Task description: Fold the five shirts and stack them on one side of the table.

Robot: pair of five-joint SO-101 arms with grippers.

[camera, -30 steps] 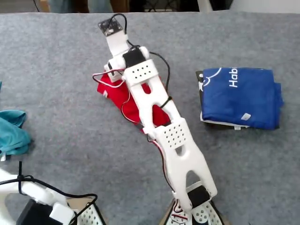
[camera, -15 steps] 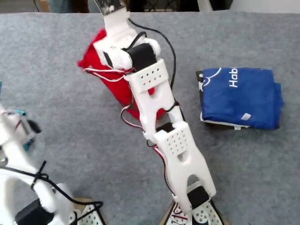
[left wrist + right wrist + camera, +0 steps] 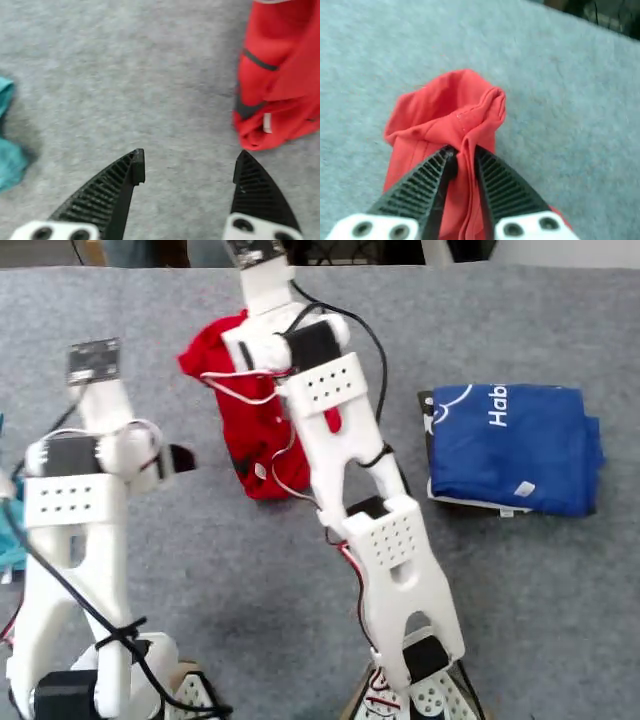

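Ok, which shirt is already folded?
The blue shirt, a flat neat rectangle; the red shirt is bunched in the right gripper, the teal shirt lies crumpled.

One red shirt [image 3: 214, 368], one blue shirt [image 3: 515, 445], one teal shirt [image 3: 9, 161], two arms [image 3: 72, 530] [image 3: 392, 540].

The high view looks down over the table [image 3: 540, 620]; both close wrist views face the red shirt [image 3: 280, 75].

Fig.: white lettering [image 3: 497, 405], partly cut off by the fold, on folded blue shirt [image 3: 520, 455]. Sm. white tag [image 3: 523, 489] at its edge & hem label [image 3: 267, 122] on red shirt [image 3: 280, 75]: both illegible.
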